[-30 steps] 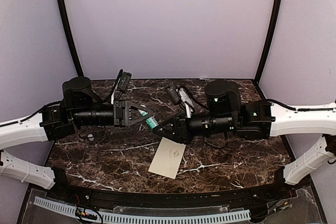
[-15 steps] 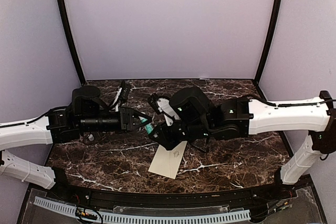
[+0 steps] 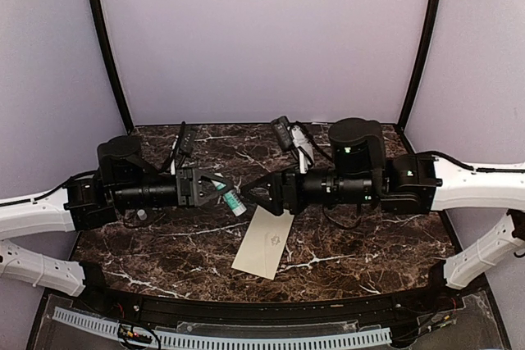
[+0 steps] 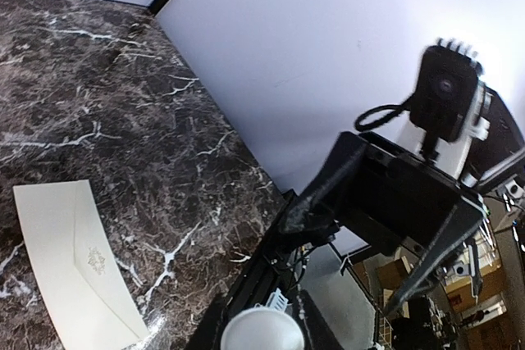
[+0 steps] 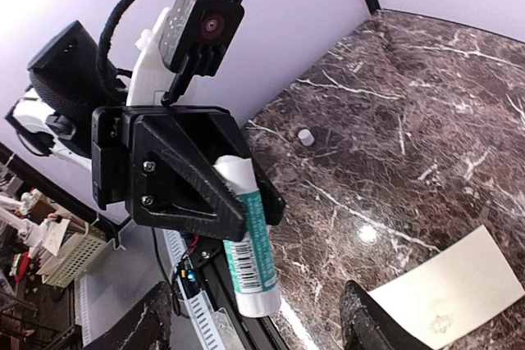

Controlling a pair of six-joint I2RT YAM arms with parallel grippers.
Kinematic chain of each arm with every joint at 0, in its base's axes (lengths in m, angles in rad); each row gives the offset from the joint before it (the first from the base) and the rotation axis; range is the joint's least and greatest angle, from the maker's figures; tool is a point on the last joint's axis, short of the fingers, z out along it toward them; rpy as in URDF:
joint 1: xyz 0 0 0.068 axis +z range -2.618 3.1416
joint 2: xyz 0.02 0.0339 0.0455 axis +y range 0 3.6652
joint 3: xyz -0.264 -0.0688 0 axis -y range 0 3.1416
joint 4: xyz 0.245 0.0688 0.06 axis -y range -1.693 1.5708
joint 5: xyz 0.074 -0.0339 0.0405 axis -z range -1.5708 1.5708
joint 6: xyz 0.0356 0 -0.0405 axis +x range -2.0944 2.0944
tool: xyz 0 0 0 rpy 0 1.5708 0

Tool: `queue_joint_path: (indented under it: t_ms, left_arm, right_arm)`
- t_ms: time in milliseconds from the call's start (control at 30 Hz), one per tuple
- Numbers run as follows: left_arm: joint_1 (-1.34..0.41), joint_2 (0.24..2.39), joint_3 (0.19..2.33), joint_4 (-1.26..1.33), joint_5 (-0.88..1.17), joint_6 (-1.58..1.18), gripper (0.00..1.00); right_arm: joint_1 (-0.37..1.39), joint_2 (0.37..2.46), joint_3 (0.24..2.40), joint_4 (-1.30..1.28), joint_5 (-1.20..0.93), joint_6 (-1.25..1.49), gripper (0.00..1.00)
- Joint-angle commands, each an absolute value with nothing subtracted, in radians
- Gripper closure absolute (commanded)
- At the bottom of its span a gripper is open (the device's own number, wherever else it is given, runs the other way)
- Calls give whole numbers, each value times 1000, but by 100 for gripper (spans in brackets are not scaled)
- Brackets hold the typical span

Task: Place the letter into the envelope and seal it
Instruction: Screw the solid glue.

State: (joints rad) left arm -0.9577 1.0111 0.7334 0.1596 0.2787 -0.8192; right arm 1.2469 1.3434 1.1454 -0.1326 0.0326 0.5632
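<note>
Right gripper [image 3: 256, 195] has opened, backing off glue stick [image 5: 246, 252]; label illegible.

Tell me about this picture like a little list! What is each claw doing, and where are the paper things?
left claw: shut on the glue stick, held up off the table
right claw: open, empty, facing the left claw
envelope: lying flat on the marble table, no claw touching it
letter: not in sight
small white round thing: on the table, apart from the envelope; maybe a cap
</note>
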Motion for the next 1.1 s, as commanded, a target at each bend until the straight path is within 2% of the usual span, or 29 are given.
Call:
queue_joint_path:
  t_ms: [0,100,233,333,500,600,900,1067]
  left_arm:
    - [-959,959,706,325,421,-742,100]
    - [-960,961,711,343,494,-714,100]
    - [-959,964,726,358,550,-687,100]
    - [-960,976,743,351,574,-671,100]
    - [-959,990,760,315,559,-654,100]
    - [-959,988,759,316,548,-654,100]
    - [-960,975,746,346,539,-674,100]
    - [-960,976,744,352,541,-680,100]
  right_arm:
    - [1174,1314,1046,117,-255,620,31]
    - [1155,1336,1024,223,-425,636,28]
    - [1155,1378,1043,273,-520,647,28]
    - [1155,1402,1059,289,-565,650,35]
    - [1162,1431,1077,293,-596,653,55]
    - [1164,1430,1069,293,-592,655,63]
    - [1165,1433,1054,286,-595,657,70]
    - [1165,1436,1056,282,-599,654,71]
